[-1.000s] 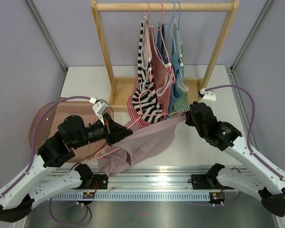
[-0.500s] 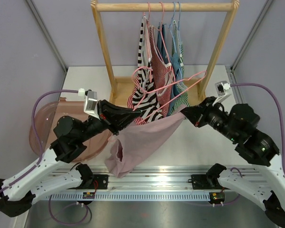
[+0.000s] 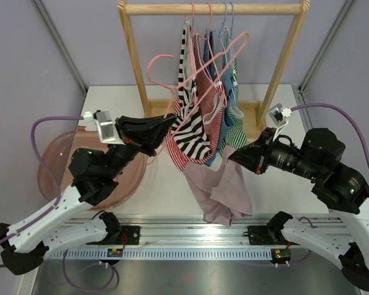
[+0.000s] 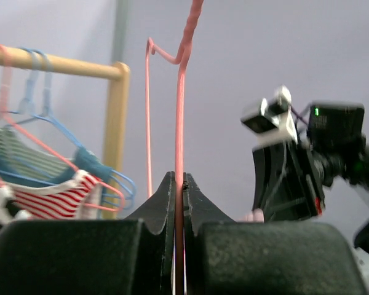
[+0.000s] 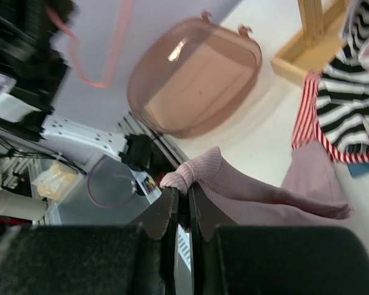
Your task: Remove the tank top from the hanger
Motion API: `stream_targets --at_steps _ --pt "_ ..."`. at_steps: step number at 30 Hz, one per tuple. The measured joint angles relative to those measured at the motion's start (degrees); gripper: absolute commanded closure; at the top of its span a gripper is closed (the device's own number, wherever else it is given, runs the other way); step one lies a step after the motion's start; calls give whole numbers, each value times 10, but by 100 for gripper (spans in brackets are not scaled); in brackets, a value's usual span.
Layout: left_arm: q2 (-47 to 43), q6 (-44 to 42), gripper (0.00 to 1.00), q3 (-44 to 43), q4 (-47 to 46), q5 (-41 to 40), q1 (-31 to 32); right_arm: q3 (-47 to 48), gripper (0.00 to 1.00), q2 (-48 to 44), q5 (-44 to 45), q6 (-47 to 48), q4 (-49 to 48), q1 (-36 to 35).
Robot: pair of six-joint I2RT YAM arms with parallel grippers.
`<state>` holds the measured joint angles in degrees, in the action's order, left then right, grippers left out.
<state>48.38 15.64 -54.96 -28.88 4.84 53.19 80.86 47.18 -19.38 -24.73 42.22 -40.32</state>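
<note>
The tank top [image 3: 224,193] is a mauve, ribbed knit. It hangs in loose folds at lower centre of the top view, its bunched lower end reaching the white table [image 3: 277,178] near the front rail. It is off the pink wire hanger [image 4: 179,123]. The right gripper [image 3: 232,157] holds it by a rolled edge; in the right wrist view the fingers [image 5: 167,212] are pinched nearly together on that edge. The left gripper [image 4: 179,195] is clamped tight on the hanger's wire, which rises toward the upper centre of the top view, in front of the wooden rack [image 3: 209,8] and its striped garments [image 3: 192,126]. A pink basin [image 3: 58,175] sits at left.
</note>
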Motion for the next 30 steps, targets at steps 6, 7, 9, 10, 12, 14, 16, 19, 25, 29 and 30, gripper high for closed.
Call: stream_targets --at_steps 6,7,9,10,12,14,16,19,25,29,30 --pt "-108 -17 100 -10 125 -129 0 -147 97 -34 41 -15 -6 0" --pt "-123 -17 100 -11 151 -156 0 -179 94 -39 58 -21 -13 0" --pt "-140 -13 100 -14 200 -205 0 -234 67 -46 86 -36 -13 0" --pt "-145 -9 100 -18 232 -230 0 -264 54 -47 99 -44 -17 0" --pt "-142 0 100 -30 294 -274 0 -309 1 -44 121 -58 -16 0" --pt "-127 11 100 -50 362 -309 0 -338 1 -36 137 -61 -15 0" --pt "-100 22 100 -75 424 -334 0 -347 0 -34 150 -64 -5 0" --pt "-52 33 100 -122 492 -367 0 -345 1 -44 175 -68 -3 0" --pt "67 43 100 -238 565 -365 -46 -326 0 -85 230 -73 12 0" --pt "146 52 100 -326 598 -307 -131 -323 0 -126 245 -78 20 1" --pt "166 52 100 -351 601 -298 -147 -323 0 -136 247 -81 24 1"
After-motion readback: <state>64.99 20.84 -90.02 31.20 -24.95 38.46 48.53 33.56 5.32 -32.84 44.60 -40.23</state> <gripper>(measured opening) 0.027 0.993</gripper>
